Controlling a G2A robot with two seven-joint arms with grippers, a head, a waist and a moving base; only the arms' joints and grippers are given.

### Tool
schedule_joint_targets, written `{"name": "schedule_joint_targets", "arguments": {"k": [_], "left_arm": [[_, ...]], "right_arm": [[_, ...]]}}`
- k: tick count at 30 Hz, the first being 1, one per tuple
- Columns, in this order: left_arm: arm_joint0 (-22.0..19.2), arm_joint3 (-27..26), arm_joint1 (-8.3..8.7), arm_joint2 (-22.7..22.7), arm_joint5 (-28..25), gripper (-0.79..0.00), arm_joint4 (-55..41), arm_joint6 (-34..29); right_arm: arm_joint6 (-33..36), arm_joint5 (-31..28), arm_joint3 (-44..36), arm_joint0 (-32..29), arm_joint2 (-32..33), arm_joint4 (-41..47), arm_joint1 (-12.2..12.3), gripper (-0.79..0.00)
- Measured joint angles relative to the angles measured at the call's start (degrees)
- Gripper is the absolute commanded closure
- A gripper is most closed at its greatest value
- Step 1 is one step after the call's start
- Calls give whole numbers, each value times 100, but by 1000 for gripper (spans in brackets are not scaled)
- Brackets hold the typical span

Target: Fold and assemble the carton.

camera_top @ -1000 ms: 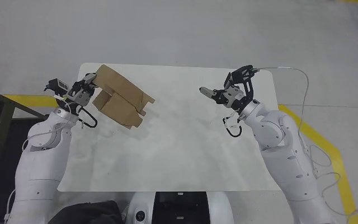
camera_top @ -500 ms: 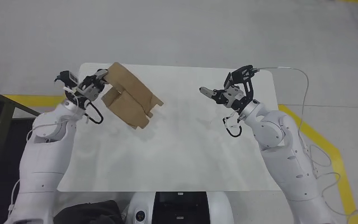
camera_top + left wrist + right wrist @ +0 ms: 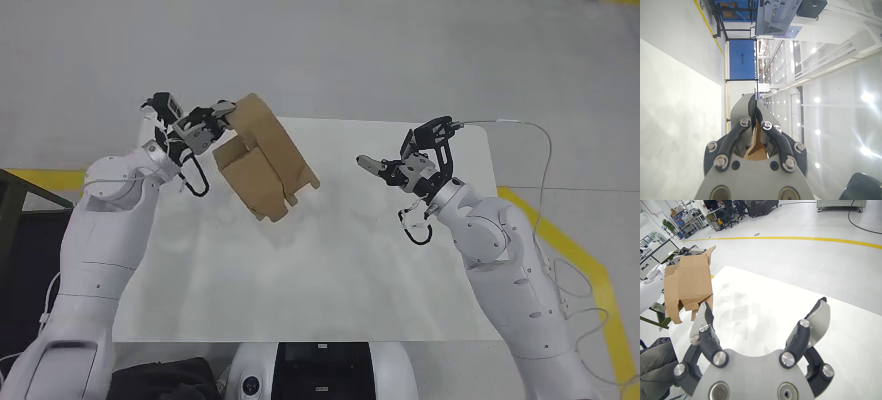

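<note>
Over on the left, the left end effector (image 3: 224, 119) is clamped tight on the top edge of the carton (image 3: 267, 158). A sliver of brown board is pinched between its pads (image 3: 750, 106). The flattened carton hangs below it, apparently lifted off the tabletop (image 3: 330, 280), flaps dangling toward the surface.

Across to the right, the right end effector (image 3: 763, 303) hovers with its jaws spread wide and nothing in them, the carton well apart out ahead of it.

The step, as I read it, is presenting the blank so the second arm can help pop it open (one pinch alone won't square a sleeve). To do it well, hold the pinch firm and turn the panel steadily toward the free end effector. That one should take a solid panel edge, not a loose flap, which would likely bend.

Beneath both, the tabletop is white and smooth, probably slippery footing for cardboard. Beyond it lies pale floor with a yellow line (image 3: 791, 238), and desks and chairs (image 3: 728, 213) stand far ahead of the right end effector.
</note>
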Motion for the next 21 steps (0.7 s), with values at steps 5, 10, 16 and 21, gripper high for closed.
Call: {"name": "schedule_joint_targets", "arguments": {"k": [5, 10, 16, 21], "left_arm": [[-307, 267, -101, 332, -1, 0, -58, 113], [-425, 348, -172, 498, -81, 0, -127, 205], [-413, 365, -228, 559, -214, 0, -200, 391], [-402, 370, -265, 594, -204, 0, -251, 470]], "right_arm": [[-34, -140, -24, -104, 0, 293, -3, -785], [288, -829, 47, -149, 18, 1555, 1, -785], [967, -1228, 317, -81, -128, 3324, -8, -785], [1295, -1163, 619, 68, -450, 4111, -57, -785]]}}
